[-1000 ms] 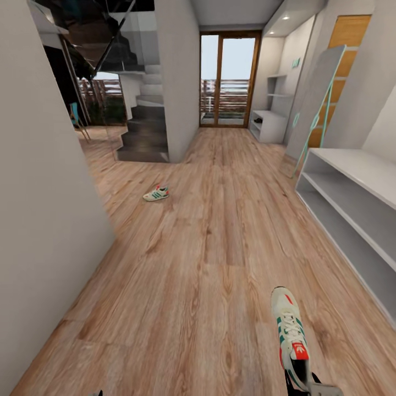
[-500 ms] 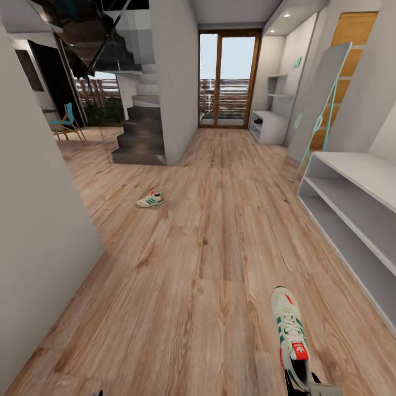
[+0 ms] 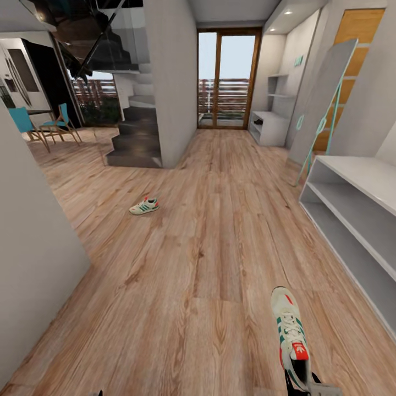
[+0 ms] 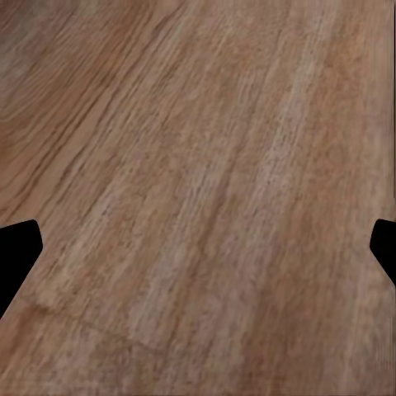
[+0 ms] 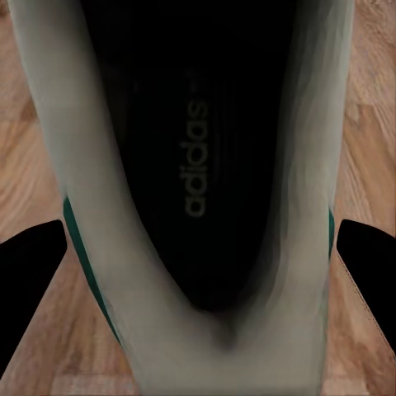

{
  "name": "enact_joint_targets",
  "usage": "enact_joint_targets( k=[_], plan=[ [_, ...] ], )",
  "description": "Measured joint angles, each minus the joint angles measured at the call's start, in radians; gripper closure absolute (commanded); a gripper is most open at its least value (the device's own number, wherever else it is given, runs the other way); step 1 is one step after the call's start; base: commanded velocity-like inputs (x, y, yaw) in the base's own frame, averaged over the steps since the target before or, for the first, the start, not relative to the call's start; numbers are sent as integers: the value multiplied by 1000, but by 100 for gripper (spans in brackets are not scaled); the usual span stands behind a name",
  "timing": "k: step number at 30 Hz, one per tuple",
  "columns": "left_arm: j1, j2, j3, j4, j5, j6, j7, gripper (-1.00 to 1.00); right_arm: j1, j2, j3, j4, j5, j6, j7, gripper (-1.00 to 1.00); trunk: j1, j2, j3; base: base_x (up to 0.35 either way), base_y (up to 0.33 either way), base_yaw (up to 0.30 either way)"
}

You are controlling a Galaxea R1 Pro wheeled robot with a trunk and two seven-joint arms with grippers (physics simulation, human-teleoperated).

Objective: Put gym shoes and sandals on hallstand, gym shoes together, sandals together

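1. Held gym shoe [image 3: 290,330] sits at the lower right of the head view, long axis running nearly straight up the frame, toe toward the top, heel at the bottom edge.
2. Right gripper [image 3: 301,385] has that shoe by the heel end; dark finger parts show at the bottom edge either side of the heel. In the right wrist view its two black fingertips [image 5: 29,272] flank the shoe's grey-white collar and dark inside, so it is closed around the held gym shoe [image 5: 198,190].
3. Second gym shoe [image 3: 144,206] lies on the corridor floor [image 3: 209,247], left of centre, well apart from the held one. Long axis is roughly sideways across the frame, tilted a little; the red-orange accent is at its right end. Which end is the toe is too small to tell.
4. Left gripper [image 4: 198,247]: black fingertips [image 4: 16,256] sit at the two side edges of the left wrist view, spread wide with nothing between them, over bare planks.
5. Hallstand [image 3: 357,198] is at the right edge of the head view, pale grey-white, long open shelves stacked, running away up the frame.
6. Floor is light brown wood-grain planks running up the frame toward a glass door [image 3: 228,80] at top centre.
7. Room: grey wall [image 3: 33,264] at lower left, dark staircase [image 3: 135,132] upper left, teal chairs [image 3: 33,124] at the far left edge, tall leaning mirror [image 3: 324,104] upper right.
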Motion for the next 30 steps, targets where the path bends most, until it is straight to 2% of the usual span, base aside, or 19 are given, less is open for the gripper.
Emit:
enact_joint_targets(
  k=[30],
  plan=[
    [0,0,0,0,0,-1,0,-100,0,0,0,0,0,3,0,100,0,0,0,337,-104,0]
  ],
)
